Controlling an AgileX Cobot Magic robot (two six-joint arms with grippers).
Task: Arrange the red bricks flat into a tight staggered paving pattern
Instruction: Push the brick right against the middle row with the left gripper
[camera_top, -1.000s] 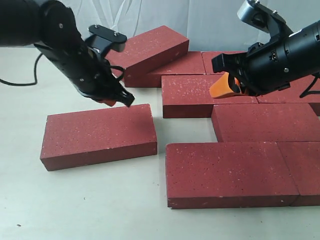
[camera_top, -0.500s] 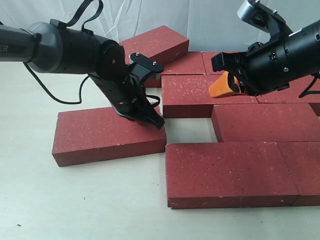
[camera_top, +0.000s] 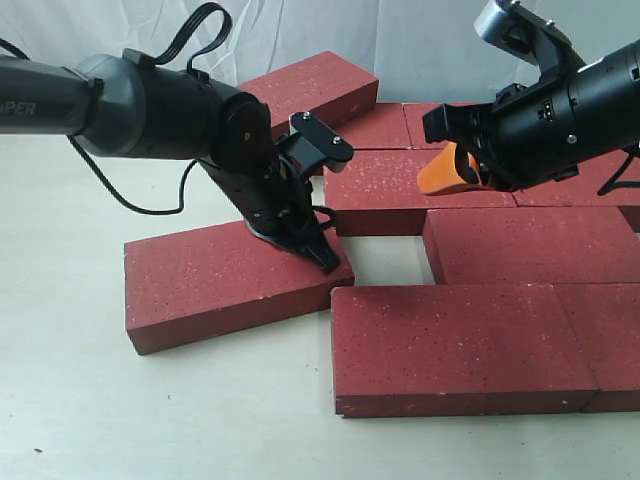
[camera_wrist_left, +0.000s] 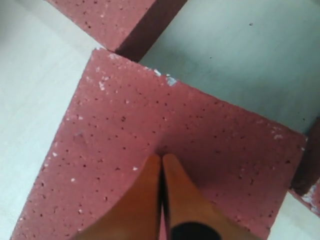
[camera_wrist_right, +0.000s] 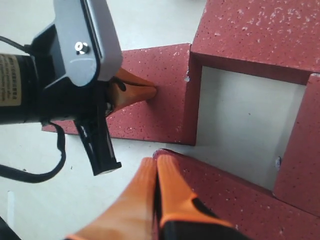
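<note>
One brick lay apart from the paving: the loose brick (camera_top: 235, 285) sat flat on the table at the left, skewed, its right end just beside the front brick (camera_top: 455, 340) and the empty slot (camera_top: 385, 258) in the middle row. Your left gripper (camera_top: 325, 262) had its orange fingers pinched together with nothing between them, the tip resting on the brick's top face near that right end. Your right gripper (camera_top: 445, 172) hung likewise pinched and empty above the back-row brick (camera_top: 400, 190). The step, as I judged it, was to slide the loose brick into the slot until its end met the middle-row brick (camera_top: 530, 245). To do that well you needed enough downward pressure for the gritty face to hold the tip, and a push along the brick's length, not across it. Since the contact sat near one end, the brick would tend to swing, so you needed to square it to the front brick's edge first, lest a corner jam there. One tilted brick (camera_top: 300, 95) at the back was not yet flat.
</note>
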